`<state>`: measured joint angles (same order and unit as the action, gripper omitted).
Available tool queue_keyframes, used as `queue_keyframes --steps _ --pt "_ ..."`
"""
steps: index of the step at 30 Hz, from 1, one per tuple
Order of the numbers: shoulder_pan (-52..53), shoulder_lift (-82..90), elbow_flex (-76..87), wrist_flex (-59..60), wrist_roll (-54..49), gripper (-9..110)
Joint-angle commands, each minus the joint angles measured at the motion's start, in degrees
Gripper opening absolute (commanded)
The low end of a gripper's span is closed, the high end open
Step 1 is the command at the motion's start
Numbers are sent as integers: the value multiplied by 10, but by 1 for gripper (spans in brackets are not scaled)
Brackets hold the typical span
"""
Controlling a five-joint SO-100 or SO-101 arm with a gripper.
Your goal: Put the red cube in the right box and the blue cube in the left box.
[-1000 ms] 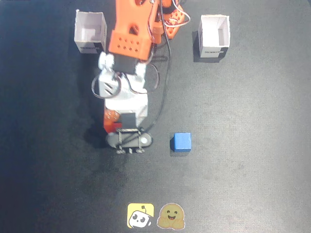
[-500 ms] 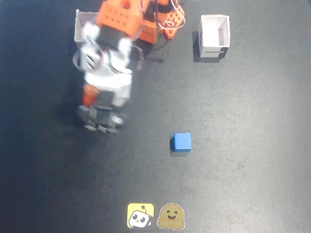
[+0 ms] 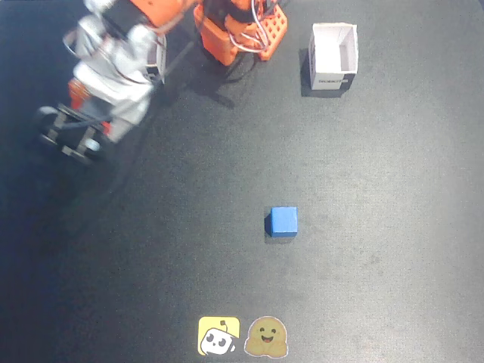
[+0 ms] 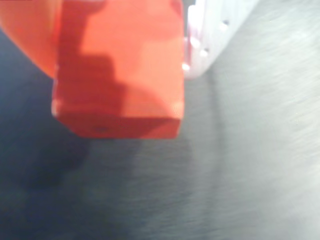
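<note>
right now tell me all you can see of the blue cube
The blue cube is small, solid and bright blue, with plain matte faces. In the fixed view it sits flat on the dark mat near the middle, top face toward the camera, edges roughly square to the frame, a thin shadow at its left. Nothing touches it. It does not show in the wrist view.

The red cube (image 4: 120,70) is seen filling the upper left of the wrist view, held close to the lens by the pincer (image 4: 150,60). An orange finger (image 4: 27,35) is pressed against the cube's left side, and a white finger (image 4: 210,35) is set against its right. Below, the dark counter (image 4: 225,175) is blurred, and a shadow is cast under the cube.
</note>
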<state>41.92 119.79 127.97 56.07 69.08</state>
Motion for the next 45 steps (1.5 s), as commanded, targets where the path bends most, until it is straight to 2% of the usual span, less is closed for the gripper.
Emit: queue_keyframes --steps 1,10,26,45 --pt "30 11 -44 13 0 14" --pt "47 -14 -101 70 44 14" --pt "107 85 -104 188 59 14" --pt "159 188 -24 245 151 14"
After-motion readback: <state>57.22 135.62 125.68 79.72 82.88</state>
